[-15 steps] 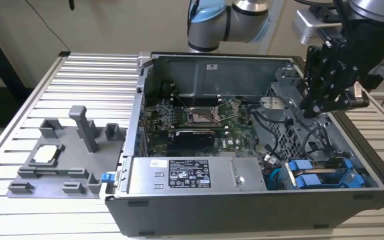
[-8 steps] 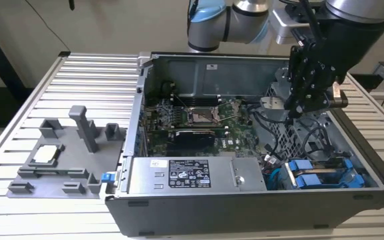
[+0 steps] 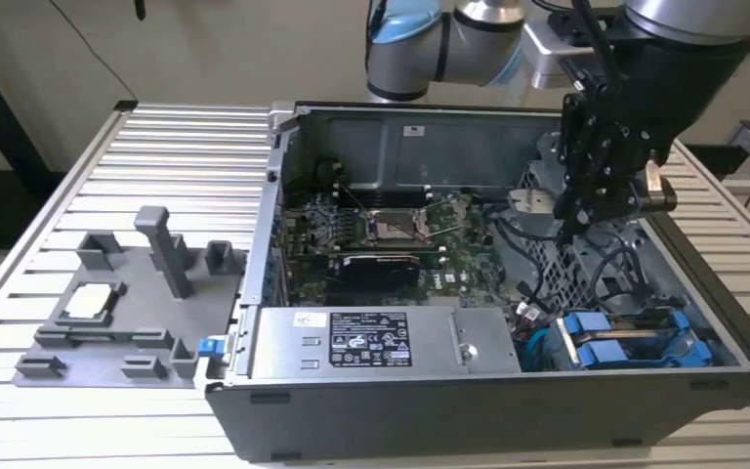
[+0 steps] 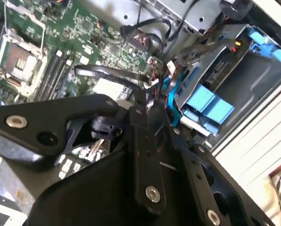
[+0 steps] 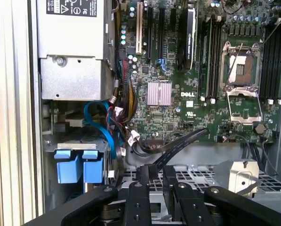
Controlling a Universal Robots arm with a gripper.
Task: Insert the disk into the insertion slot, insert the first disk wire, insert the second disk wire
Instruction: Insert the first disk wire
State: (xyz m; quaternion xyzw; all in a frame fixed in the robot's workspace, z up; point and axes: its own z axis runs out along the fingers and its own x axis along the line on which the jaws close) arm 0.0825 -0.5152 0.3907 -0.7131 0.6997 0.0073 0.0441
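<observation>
First wrist view: the gripper hangs inside the case, jaws set nearly together on the end of a black flat wire. Holding the end probably gives control of the plug. Near the jaws, off to one side, the disk sits in the slot with its blue tabs outward, so insertion looks done. Whether any wire is plugged into it cannot be told. Beyond the jaws lies the board, and farther off the grey supply box. Exterior view: the case rests on the slatted counter.
</observation>
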